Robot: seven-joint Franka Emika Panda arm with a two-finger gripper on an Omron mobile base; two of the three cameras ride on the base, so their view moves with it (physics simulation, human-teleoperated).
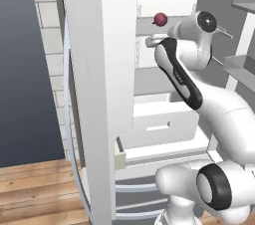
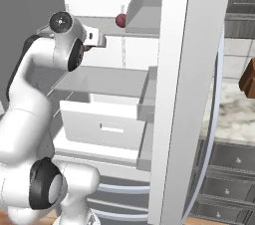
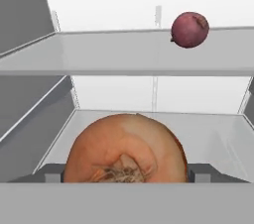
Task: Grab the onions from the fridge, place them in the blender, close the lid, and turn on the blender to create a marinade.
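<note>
Deep inside the fridge (image 1: 94,69) we go, door swung wide, and the arm is reaching up toward the shelves at the top centre of the left base view. Down the hand camera, the orange-brown onion (image 3: 126,148) fills the lower middle of the frame, sitting right between the two dark tips of the pincer (image 3: 126,173), root end facing us. The jaws stand wide, one tip either side of the bulb, and they are holding it. Up at the upper right of that same view, the red-purple onion (image 3: 189,29) sits alone on the higher shelf (image 3: 99,54), well apart from the first; you can pick it out as a small dark ball at the top of the left base view too (image 1: 160,18). So by my reckoning we're at the very opening stage: fridge open, first onion in the grip, second one untouched. Everything after that is to come: carrying both to the blender, lid on, dial turned.
</note>
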